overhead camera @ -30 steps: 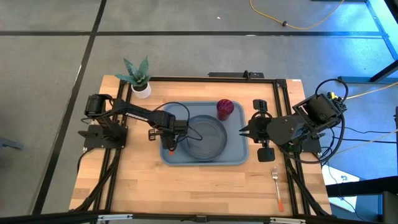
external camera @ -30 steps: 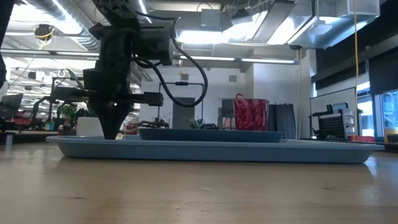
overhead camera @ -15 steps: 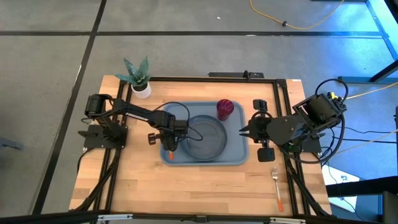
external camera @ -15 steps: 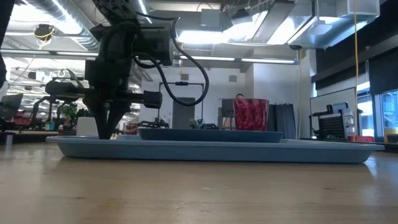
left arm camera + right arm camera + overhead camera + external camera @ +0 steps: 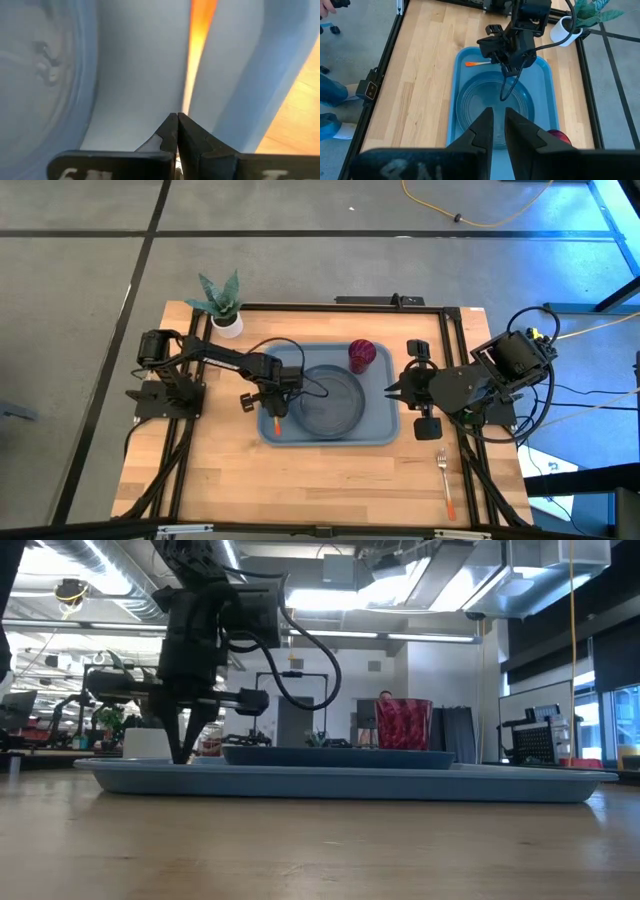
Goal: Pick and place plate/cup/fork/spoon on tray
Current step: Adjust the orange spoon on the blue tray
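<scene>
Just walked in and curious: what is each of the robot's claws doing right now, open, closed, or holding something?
Left gripper: fingers closed and holding the orange-handled spoon in the tray.
Right gripper: fingers slightly apart, holding nothing, waiting beside the tray.

tray (image 5: 385,432): plate (image 5: 335,400) fills its middle, cup (image 5: 361,354) at far right corner, left gripper (image 5: 277,412) over the left strip holding the spoon (image 5: 274,423) | bare wood along near edge, except fork (image 5: 446,480) near right | plant pot (image 5: 226,323) blocks far-left corner
</scene>
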Controlling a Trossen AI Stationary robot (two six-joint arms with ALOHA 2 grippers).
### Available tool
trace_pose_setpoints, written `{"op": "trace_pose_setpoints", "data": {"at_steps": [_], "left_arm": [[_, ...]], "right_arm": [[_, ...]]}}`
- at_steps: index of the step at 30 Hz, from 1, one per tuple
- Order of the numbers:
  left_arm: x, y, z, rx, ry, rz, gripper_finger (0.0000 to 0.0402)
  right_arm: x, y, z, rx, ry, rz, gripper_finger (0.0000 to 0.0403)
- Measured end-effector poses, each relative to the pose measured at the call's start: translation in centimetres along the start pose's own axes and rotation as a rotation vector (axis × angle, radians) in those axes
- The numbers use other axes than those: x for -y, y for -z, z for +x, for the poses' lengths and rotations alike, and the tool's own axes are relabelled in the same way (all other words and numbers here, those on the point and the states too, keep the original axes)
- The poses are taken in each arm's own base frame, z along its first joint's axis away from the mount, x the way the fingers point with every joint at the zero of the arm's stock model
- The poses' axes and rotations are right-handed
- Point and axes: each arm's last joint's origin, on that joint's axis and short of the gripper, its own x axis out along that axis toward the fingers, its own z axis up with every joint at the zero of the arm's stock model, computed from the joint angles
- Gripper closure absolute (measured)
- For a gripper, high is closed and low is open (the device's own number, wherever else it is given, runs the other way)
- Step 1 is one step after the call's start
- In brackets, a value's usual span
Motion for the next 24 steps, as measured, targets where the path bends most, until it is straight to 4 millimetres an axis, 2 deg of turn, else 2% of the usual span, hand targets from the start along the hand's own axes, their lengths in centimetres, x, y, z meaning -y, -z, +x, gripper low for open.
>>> {"op": "trace_pose_setpoints", "data": {"at_steps": [3, 8, 12, 15, 19, 24], "left_arm": [[-0.2, 0.0, 0.0, -0.012, -0.026, -0.029, 0.0401], [-0.1, -0.3, -0.2, -0.102, -0.063, 0.074, 0.0401], [-0.9, -1.3, -1.7, -0.074, -0.097, 0.032, 0.0401], [-1.4, -2.0, -3.0, -0.011, -0.108, -0.143, 0.0401], [-1.3, -3.0, -4.1, 0.060, -0.078, -0.551, 0.0401], [0.5, -4.9, -3.7, 0.103, 0.114, -0.782, 0.0401]], "right_arm": [[0.0, 0.0, 0.0, 0.000, 0.000, 0.000, 0.0353], [0.0, 0.0, 0.0, 0.000, 0.000, 0.021, 0.0353], [0.0, 0.0, 0.0, 0.000, 0.000, 0.022, 0.0353], [0.0, 0.0, 0.0, 0.000, 0.000, 0.022, 0.0353], [0.0, 0.0, 0.0, 0.000, 0.000, 0.021, 0.0353], [0.0, 0.0, 0.0, 0.000, 0.000, 0.017, 0.0353]]}}
